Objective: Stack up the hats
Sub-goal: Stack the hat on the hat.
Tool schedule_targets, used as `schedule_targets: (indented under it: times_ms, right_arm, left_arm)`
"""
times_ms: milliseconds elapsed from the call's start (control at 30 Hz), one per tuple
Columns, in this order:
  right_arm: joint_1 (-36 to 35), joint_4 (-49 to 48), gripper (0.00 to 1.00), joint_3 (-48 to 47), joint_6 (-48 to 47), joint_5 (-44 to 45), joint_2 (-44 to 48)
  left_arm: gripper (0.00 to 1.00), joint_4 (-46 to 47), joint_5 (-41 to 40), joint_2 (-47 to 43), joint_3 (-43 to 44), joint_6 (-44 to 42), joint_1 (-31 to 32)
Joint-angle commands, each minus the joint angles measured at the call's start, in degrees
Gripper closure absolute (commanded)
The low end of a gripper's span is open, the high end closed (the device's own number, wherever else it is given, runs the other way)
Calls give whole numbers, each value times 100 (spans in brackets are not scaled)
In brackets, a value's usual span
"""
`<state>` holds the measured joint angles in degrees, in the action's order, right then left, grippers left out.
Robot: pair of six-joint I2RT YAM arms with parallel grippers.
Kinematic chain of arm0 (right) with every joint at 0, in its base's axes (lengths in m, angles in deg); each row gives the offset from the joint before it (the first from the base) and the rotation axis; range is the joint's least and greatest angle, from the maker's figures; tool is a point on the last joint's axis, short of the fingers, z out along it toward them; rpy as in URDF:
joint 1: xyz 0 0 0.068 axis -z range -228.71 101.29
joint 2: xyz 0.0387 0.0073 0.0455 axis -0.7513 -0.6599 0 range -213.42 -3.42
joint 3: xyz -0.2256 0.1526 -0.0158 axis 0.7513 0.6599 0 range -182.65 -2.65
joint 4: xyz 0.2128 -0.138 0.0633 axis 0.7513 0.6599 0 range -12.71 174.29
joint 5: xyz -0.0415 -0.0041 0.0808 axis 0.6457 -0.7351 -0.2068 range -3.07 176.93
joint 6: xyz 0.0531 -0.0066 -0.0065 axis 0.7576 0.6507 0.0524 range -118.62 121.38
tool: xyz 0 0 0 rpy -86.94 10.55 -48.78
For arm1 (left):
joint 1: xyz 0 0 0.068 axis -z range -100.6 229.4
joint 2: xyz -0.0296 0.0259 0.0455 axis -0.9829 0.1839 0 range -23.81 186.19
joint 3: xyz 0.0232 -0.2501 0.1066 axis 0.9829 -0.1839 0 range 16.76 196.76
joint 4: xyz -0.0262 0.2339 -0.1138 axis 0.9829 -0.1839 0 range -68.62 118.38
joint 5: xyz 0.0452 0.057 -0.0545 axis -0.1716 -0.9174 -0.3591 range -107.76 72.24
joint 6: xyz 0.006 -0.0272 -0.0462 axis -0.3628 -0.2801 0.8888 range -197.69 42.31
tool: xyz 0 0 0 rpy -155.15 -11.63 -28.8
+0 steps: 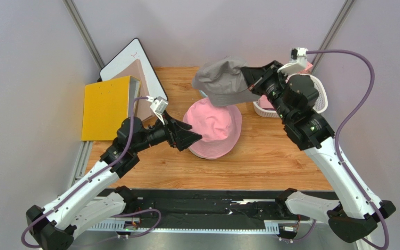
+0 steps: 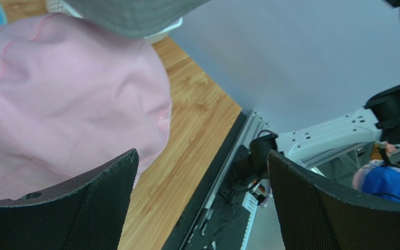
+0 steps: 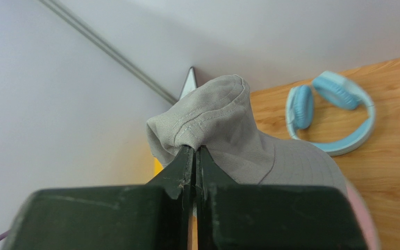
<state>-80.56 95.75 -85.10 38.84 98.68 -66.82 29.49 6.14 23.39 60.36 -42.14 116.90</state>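
Right gripper (image 3: 194,152), pinching the grey fabric bucket hat (image 1: 220,80), should centre it over the pink fabric bucket hat (image 1: 213,125); left gripper (image 1: 190,138) gapes empty.

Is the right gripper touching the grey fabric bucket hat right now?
Touching. The right wrist view shows the right gripper shut on a pinched fold of the grey fabric bucket hat.

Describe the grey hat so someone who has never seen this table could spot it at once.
Start at the wooden table and look to its far side, left of the white basket. There the grey hat hangs in the air, pinched by the right gripper. The pink hat near it lies on the table; this one is off it.
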Motion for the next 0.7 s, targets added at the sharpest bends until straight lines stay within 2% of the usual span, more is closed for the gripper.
schedule_targets:
  times_ms: [0, 133, 300, 567, 667]
  right_arm:
    - [-557, -1203, 100, 353, 675, 108, 424]
    - [-1032, -1283, 100, 274, 719, 258, 389]
    - [-1305, -1503, 100, 327, 842, 275, 389]
    - [-1596, -1758, 100, 537, 1001, 337, 495]
    - [-1692, -1793, 100, 581, 1080, 337, 512]
  left_arm:
    - [3, 1847, 27, -35, -307, 900, 267]
    - [2, 1938, -333, -18, -325, 892, 521]
    - [2, 2007, -430, 96, -456, 1015, 566]
    - [1, 2508, -887, 52, -536, 1006, 575]
    - [1, 3016, -1001, 61, -580, 1050, 575]
